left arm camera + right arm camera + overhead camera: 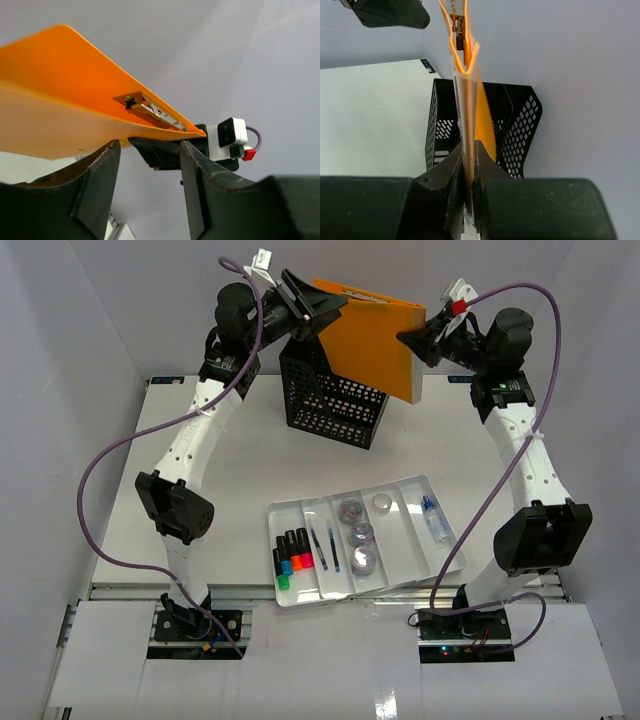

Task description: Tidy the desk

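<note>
An orange folder (370,335) hangs in the air above a black mesh basket (335,405) at the back of the white desk (240,470). My right gripper (412,340) is shut on the folder's right edge; in the right wrist view (469,150) the folder (462,115) stands pinched between the jaws, with the basket (520,120) below. My left gripper (335,308) is open at the folder's upper left corner. In the left wrist view (147,142) the folder (60,100) lies just beyond the spread fingertips, not between them.
A white compartmented tray (447,565) sits at the front of the desk with markers (292,562), pens (322,545), tape rolls (358,535) and a small bottle (433,520). White panels wall the desk on three sides.
</note>
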Available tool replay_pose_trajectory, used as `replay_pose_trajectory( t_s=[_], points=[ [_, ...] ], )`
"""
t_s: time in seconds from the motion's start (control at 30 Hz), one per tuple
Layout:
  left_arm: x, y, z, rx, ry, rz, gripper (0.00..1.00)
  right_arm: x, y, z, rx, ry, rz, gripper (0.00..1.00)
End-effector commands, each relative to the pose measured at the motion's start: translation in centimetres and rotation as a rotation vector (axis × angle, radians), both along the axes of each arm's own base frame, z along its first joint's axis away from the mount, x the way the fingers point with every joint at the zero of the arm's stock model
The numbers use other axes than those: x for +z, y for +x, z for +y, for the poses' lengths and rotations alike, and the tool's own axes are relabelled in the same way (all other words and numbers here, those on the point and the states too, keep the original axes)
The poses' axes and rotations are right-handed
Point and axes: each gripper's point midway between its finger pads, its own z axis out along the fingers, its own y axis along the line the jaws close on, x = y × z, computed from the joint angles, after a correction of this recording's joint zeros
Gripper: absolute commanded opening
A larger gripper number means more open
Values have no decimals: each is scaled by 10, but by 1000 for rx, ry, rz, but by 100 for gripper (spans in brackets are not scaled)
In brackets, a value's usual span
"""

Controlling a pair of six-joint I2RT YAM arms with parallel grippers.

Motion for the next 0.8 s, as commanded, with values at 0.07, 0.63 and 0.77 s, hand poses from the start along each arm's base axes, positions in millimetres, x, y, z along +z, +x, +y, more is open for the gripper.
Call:
replay_pose_trajectory(
  t_s=[0.07,0.63,0.77],
  points=[
    [68,-40,35,56,-25,-170,66,43,-30,-6,2,53,-99,8],
    [91,-89,112,261,139,-297,74,24,-32,1,60,95,-37,8],
    [83,-102,138,351,212,-308,79,12,-26,3,73,96,-3,8]
  ],
)
